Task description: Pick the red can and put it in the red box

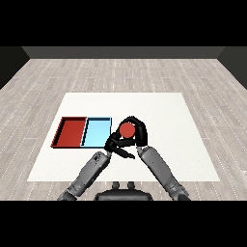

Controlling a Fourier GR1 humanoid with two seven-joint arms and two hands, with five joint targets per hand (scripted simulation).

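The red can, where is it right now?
In the head view the red can sits near the table's middle, just right of the light blue tray, with the right hand curled round it.

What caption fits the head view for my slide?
Right hand curled round the red can, beside the light blue tray; red tray beyond.

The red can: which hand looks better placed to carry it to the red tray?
Probably the right hand: its fingers already curl round the can. The left hand sits just below the can, nearer the red tray, but does not visibly hold the can. The light blue tray lies between.
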